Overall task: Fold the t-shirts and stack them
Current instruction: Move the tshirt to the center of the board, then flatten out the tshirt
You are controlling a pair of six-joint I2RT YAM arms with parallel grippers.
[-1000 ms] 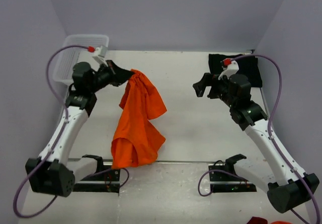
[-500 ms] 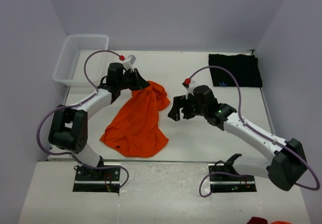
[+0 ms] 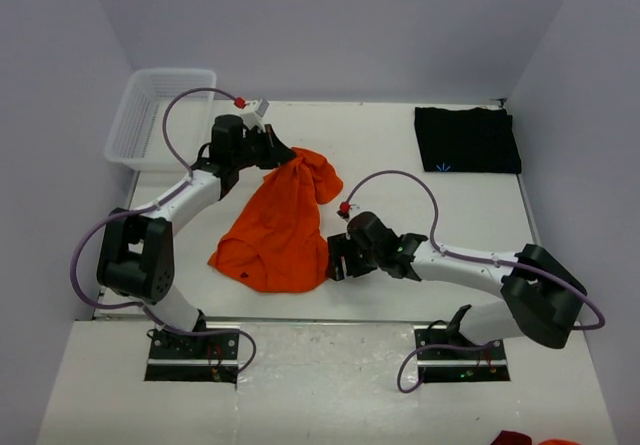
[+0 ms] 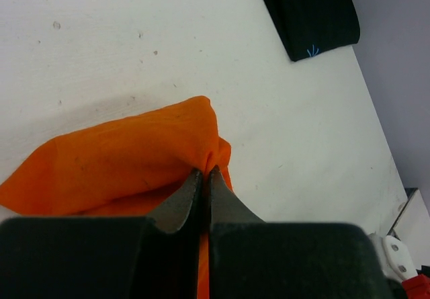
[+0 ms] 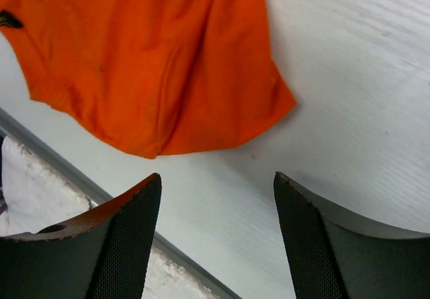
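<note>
Lowered to table (image 3: pixel 420 180), right end effector (image 5: pixel 215 185) gapes (left end effector (image 4: pixel 203 175) pinches orange t-shirt (image 3: pixel 280 227)).

T-shirts: two, the orange t-shirt (image 3: pixel 285 230) at the left gripper (image 4: pixel 203 175) tips and the black t-shirt (image 3: pixel 467 140) well beyond the right gripper (image 5: pixel 215 181).
Grippers: two, one on each arm.
Arms: two.
Purple cables: two, one along each arm.
White mesh basket (image 3: pixel 130 115): one, behind the left gripper.
Table (image 3: pixel 400 195): one.
</note>
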